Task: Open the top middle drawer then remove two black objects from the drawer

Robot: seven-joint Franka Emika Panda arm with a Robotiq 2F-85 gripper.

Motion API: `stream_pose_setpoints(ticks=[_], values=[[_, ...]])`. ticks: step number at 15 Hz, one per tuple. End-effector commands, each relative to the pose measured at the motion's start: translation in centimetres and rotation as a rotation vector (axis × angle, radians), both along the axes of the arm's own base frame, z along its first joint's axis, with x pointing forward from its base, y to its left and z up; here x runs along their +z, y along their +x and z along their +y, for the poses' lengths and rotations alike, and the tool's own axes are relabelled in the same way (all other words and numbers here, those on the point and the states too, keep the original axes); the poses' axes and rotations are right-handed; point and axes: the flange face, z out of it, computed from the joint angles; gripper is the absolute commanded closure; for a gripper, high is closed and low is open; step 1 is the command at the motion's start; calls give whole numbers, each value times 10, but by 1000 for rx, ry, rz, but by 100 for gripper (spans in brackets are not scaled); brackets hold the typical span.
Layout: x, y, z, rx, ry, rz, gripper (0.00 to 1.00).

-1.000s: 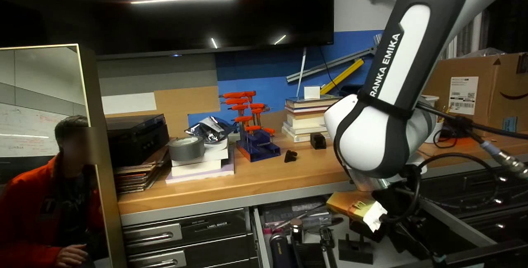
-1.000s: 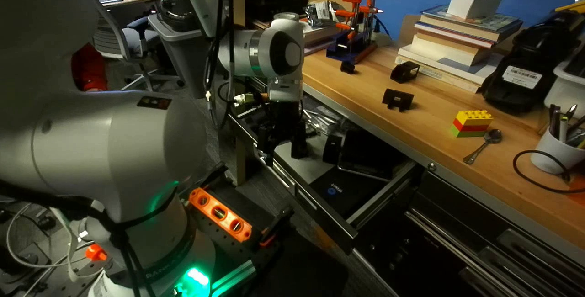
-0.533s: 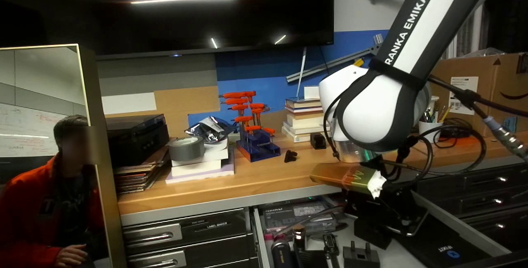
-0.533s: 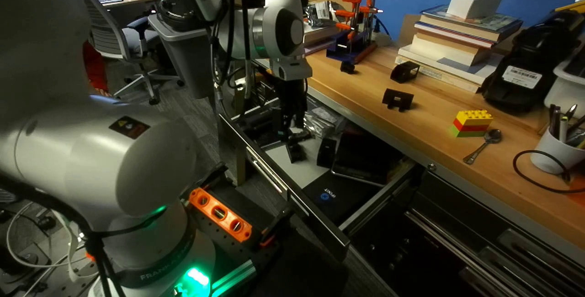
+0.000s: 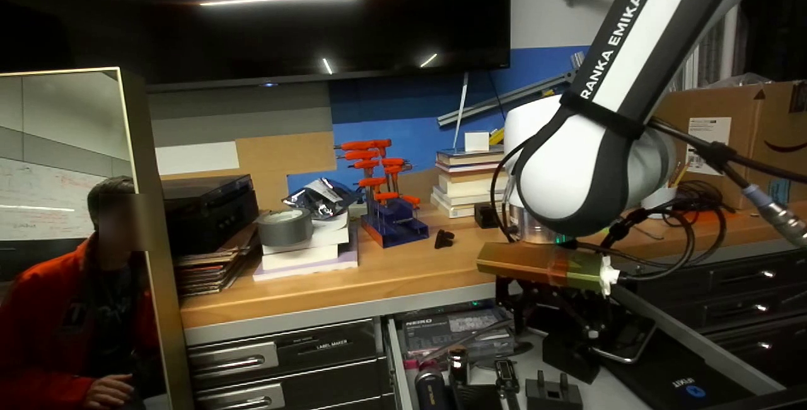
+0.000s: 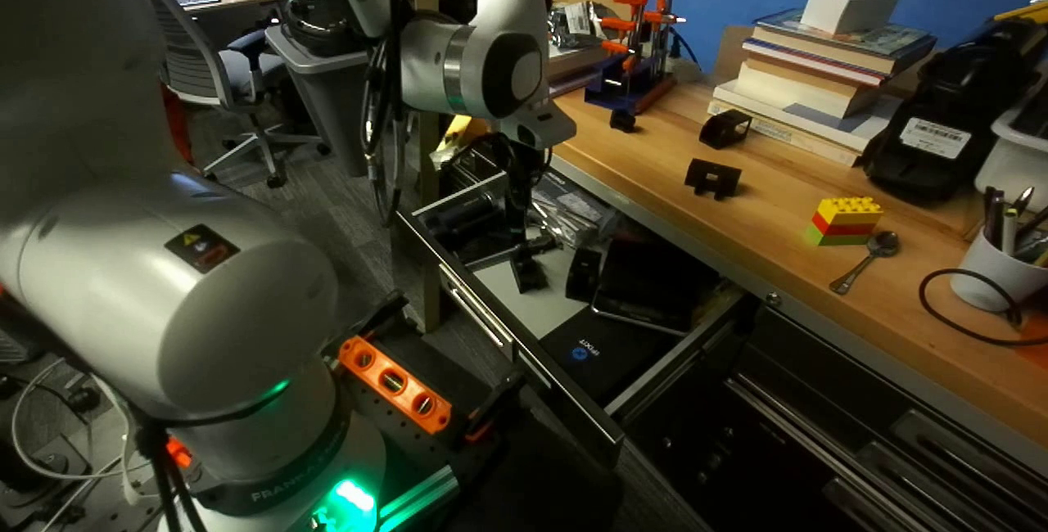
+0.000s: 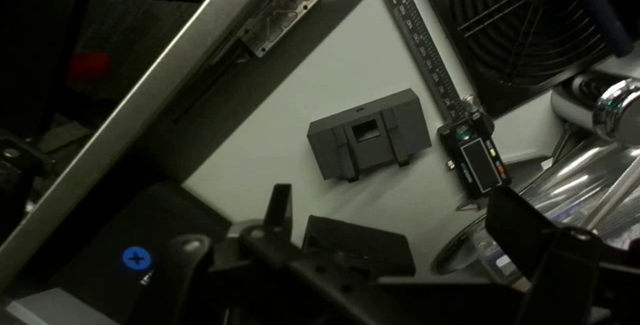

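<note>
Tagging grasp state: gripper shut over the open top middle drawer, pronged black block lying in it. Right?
Wrong on "shut": the wrist view shows the gripper open, its fingers wide apart. The rest holds: it is over the open top middle drawer, with the pronged black block lying in it.

The white arm (image 5: 561, 186) has black trim (image 5: 609, 183), white RANKA EMIKA lettering (image 5: 611, 47), black cables (image 5: 717, 155) and a black claw (image 7: 390, 207)

In drawer (image 6: 573, 405): caliper (image 5: 506, 376) is lying left of front block (image 5: 553, 393), rear block (image 5: 570, 357) sitting behind it, case (image 5: 674, 367) lining right edge.
</note>
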Motion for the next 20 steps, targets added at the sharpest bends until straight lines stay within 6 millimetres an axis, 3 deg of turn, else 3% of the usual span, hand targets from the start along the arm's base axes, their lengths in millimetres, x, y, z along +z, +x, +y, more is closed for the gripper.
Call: stream_pose_setpoints(ticks=[1,9,11,16,20], values=[[-9,-5,6,172,74,-18,0],[-44,-6,33,532,271,57,0],[-54,-5,16,602,309,82,0],[-63,6,-28,548,249,121,0],[-62,11,-38,501,253,107,0]])
